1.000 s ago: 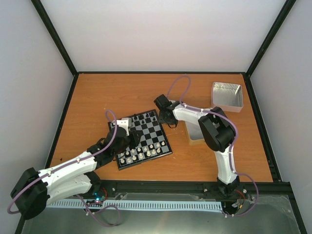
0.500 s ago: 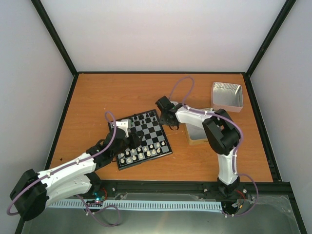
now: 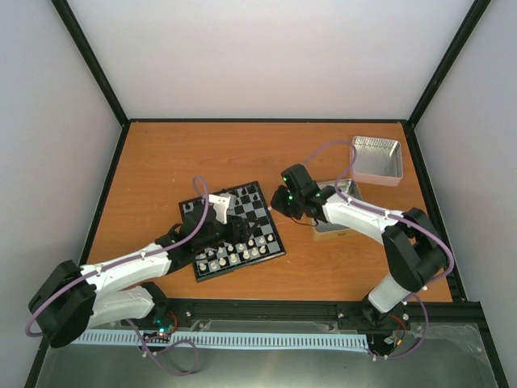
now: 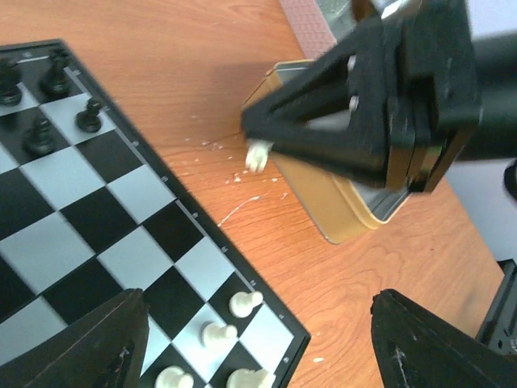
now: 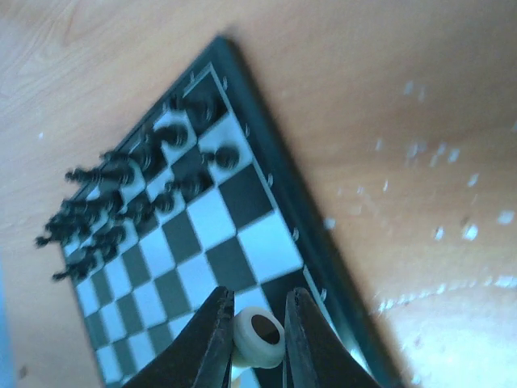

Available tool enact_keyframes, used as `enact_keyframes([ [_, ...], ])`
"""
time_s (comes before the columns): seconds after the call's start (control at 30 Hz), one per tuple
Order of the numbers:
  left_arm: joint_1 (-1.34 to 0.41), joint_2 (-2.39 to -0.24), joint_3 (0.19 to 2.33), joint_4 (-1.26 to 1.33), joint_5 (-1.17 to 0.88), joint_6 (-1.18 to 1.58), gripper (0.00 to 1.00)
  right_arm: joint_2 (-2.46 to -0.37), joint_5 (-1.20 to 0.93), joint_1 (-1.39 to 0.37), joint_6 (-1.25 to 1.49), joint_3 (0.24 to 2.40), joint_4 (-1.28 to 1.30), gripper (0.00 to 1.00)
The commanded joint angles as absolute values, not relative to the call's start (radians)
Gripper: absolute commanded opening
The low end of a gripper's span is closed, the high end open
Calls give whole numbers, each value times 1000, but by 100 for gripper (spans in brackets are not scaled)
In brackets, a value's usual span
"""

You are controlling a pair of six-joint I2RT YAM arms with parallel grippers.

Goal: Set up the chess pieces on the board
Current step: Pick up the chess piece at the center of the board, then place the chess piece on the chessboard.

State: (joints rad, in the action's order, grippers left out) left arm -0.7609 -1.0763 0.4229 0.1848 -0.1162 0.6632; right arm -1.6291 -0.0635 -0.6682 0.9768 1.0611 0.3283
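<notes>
We find right gripper (image 5: 258, 323) clamped on 1 white piece (image 5: 258, 335) between board (image 4: 105, 234) and open tin (image 4: 339, 218); left gripper (image 4: 258, 347), jaws apart, hovers over board's white rows.

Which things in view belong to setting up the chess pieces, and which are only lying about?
For the job: the board; the white pieces standing on it; the single white piece gripped in the right hand.
Lying about: the silver tin at the far right corner; the gold-sided tin beside the board, inside hidden.
</notes>
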Motion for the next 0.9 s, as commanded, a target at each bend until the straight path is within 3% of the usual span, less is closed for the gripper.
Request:
enact_keyframes([
  [0.0,-756,-1124,480,302,-185,619,75,-1551,-293,-669,1190,922,139,14],
  [0.2,-756,-1213,499,335,-227,660,65,-1444,-359,-670,1361,800,18,14],
  [0.4,-756,-1258,489,403,-301,677,48,-1416,-392,-670,1434,761,-28,14],
  [0.67,-756,-1277,485,426,-263,709,54,-1430,-419,-672,1437,761,-42,15],
  [0.87,-757,-1264,503,407,-205,708,42,-1433,-430,-675,1408,774,-29,15],
])
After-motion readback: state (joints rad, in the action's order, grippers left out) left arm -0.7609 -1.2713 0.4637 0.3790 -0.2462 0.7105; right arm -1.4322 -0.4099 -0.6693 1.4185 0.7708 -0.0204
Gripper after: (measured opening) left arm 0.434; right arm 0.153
